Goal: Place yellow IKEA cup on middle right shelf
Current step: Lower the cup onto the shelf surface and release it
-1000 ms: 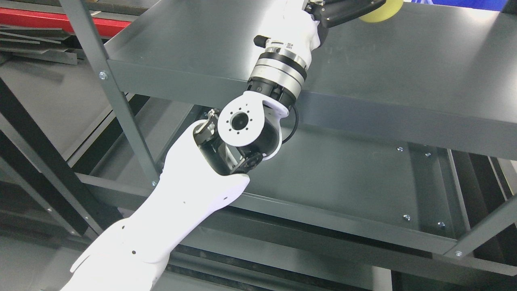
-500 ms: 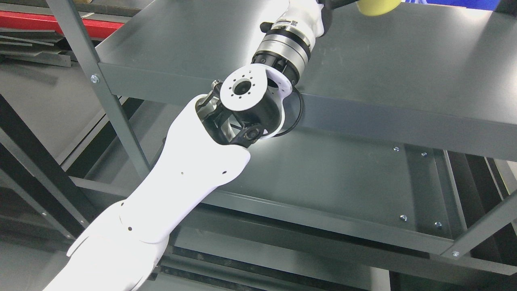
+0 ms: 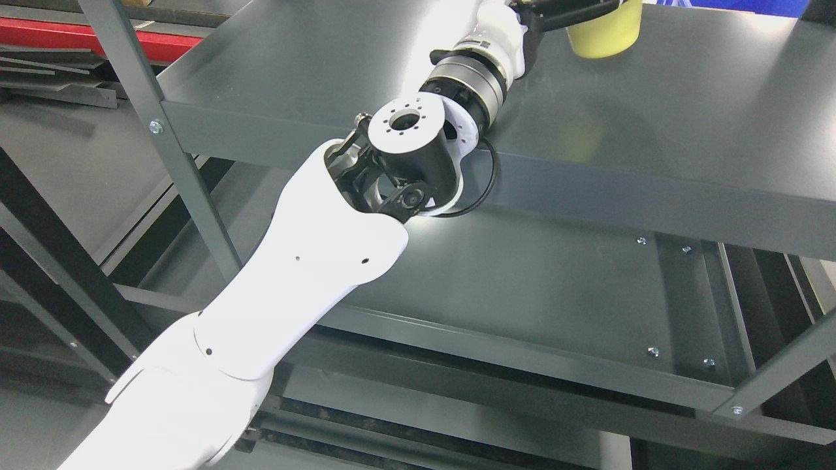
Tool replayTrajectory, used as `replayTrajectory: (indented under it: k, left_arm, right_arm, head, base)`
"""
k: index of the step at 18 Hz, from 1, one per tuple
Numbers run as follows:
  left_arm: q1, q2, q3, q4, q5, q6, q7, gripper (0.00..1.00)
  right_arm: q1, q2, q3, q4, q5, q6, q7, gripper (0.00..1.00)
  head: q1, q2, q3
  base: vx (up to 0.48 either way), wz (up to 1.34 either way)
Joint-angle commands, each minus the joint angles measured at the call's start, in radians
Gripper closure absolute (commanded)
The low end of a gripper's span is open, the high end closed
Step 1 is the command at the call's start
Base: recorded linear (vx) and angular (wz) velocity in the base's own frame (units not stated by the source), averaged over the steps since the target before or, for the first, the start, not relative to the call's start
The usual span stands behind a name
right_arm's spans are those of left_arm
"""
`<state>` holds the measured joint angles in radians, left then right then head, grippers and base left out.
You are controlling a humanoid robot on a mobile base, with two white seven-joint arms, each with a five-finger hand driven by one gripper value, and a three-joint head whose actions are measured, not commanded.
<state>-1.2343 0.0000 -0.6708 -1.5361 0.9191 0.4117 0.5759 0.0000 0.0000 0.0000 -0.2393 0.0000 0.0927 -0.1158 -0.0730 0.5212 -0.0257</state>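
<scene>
The yellow cup (image 3: pixel 602 32) now shows more of its side than half a second ago, when only its rounded lower edge peeked in at the top; it has dropped toward the shelf (image 3: pixel 653 124). It looks upright, pale yellow, plain and tapering, its base on or just above the dark surface, just right of the left hand (image 3: pixel 562 10). That hand is mostly cut off by the frame; dark fingers (image 3: pixel 575 8) reach across the cup, seemingly letting go of it. Judged from this, release is already under way.
</scene>
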Motion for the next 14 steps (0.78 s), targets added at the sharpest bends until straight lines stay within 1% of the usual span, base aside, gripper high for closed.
replayTrajectory:
  k: [1, 2, 3, 6, 9, 14]
  left_arm:
    - [-0.007, 0.018, -0.038, 0.024, 0.001, 0.006, -0.002, 0.36]
    - [-0.007, 0.018, -0.038, 0.014, -0.008, 0.006, -0.002, 0.27]
    - [-0.007, 0.018, -0.038, 0.008, -0.016, 0.006, -0.002, 0.21]
    - [-0.007, 0.018, -0.038, -0.012, -0.023, 0.004, -0.002, 0.11]
    - [-0.007, 0.018, -0.036, -0.012, -0.054, 0.003, -0.002, 0.04]
    - [-0.005, 0.018, -0.02, -0.045, -0.098, -0.002, -0.004, 0.02]
  right_arm:
    - [0.014, -0.017, 0.017, 0.0, -0.025, 0.001, -0.001, 0.01]
    - [0.014, -0.017, 0.017, 0.0, -0.025, 0.001, -0.001, 0.01]
    - [0.014, -0.017, 0.017, 0.0, -0.025, 0.001, -0.001, 0.01]
    - [0.014, -0.017, 0.017, 0.0, -0.025, 0.001, -0.001, 0.01]
    - [0.014, -0.017, 0.017, 0.0, -0.025, 0.001, -0.001, 0.01]
    - [0.014, -0.017, 0.017, 0.0, -0.025, 0.001, -0.001, 0.01]
  head:
    - [0.0, 0.0, 0.0]
    - [0.0, 0.0, 0.0]
    - [0.0, 0.0, 0.0]
    - [0.0, 0.0, 0.0]
    - [0.0, 0.0, 0.0]
    - [0.0, 0.0, 0.0]
  base:
    - [0.0, 0.0]
    - [0.0, 0.0]
    - [0.0, 0.0]
    - [0.0, 0.0]
    - [0.0, 0.0]
    - [0.0, 0.0]
